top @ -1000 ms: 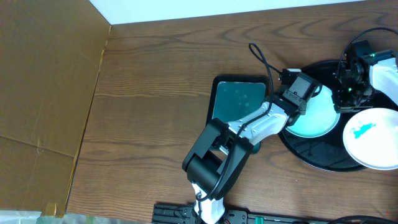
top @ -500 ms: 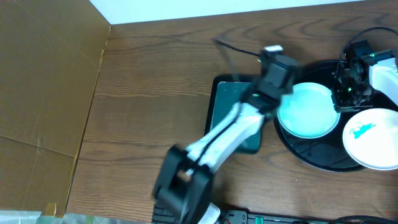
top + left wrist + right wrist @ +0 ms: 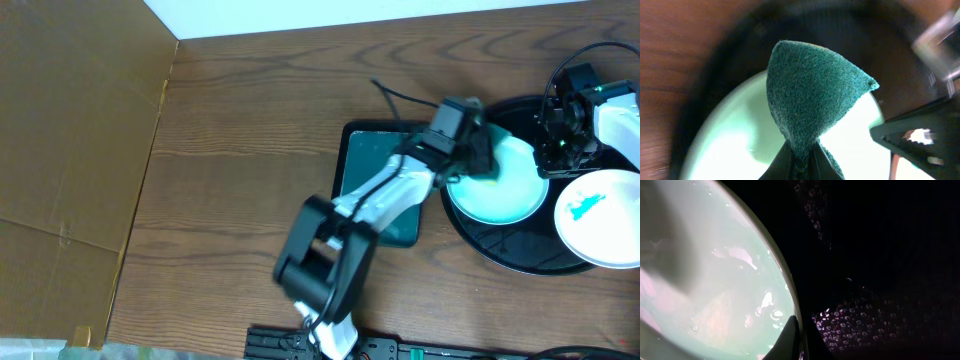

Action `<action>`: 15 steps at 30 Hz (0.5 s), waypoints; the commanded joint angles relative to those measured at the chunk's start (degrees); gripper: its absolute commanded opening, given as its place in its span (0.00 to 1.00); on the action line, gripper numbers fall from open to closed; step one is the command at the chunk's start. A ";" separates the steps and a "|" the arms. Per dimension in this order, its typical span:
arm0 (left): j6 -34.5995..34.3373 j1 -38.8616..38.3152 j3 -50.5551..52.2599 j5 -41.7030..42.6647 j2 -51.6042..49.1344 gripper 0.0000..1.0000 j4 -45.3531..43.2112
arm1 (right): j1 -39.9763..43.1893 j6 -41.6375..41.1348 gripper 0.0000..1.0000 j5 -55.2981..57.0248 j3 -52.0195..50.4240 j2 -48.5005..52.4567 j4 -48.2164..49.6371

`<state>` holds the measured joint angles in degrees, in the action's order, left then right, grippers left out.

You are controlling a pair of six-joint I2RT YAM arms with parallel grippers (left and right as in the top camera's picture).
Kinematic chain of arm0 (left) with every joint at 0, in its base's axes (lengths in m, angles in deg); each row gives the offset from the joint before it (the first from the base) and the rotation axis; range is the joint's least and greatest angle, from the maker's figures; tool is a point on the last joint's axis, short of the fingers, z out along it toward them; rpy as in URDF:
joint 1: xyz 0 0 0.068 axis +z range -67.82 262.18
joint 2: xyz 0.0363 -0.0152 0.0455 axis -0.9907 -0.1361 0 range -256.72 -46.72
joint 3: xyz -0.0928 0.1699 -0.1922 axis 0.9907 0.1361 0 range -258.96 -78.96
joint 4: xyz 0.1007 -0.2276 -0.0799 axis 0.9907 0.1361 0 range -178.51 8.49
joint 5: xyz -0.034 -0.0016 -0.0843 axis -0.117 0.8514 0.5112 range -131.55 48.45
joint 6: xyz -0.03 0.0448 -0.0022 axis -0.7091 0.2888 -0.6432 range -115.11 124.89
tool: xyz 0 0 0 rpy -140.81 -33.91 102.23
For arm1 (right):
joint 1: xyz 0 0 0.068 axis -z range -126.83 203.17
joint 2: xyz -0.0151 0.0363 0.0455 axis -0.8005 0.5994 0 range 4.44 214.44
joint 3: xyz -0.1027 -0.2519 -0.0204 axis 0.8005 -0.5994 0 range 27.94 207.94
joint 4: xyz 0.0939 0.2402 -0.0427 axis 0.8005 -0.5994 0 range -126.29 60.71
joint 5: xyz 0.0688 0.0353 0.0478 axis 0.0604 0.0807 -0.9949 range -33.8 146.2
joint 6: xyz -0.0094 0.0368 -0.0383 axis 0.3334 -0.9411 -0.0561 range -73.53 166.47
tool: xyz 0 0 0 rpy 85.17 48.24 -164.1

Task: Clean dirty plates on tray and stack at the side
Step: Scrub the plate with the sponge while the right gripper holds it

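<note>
Our left jaws pinched the green scouring pad over the wet plate on the black tray; our right jaws clamped its rim. We judged firm circular strokes, with the rim held steady, best.

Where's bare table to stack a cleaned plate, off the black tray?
Widest bare wood lies between the cardboard and the teal tray; a narrower strip runs behind that tray to the white wall. The black tray is crowded: left claw holding its sponge over the wet plate, right claw pinching that plate's rim, smeared plate beside.
</note>
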<state>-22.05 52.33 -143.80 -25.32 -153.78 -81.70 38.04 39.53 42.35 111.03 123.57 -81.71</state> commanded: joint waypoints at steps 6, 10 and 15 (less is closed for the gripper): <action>3.13 0.76 0.76 -5.88 -4.15 0.07 -3.50 | -0.20 1.27 0.01 2.47 -0.39 -1.42 0.39; 9.64 2.19 0.76 -14.08 -4.15 0.07 -2.78 | -0.20 1.27 0.01 2.47 -0.39 -1.42 0.42; 12.17 3.65 0.76 -28.59 -4.15 0.07 -1.64 | -0.20 1.27 0.01 2.47 -0.39 -1.42 0.28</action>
<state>-13.96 53.27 -143.36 -36.42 -157.63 -84.19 38.02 39.53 42.37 111.03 123.53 -80.99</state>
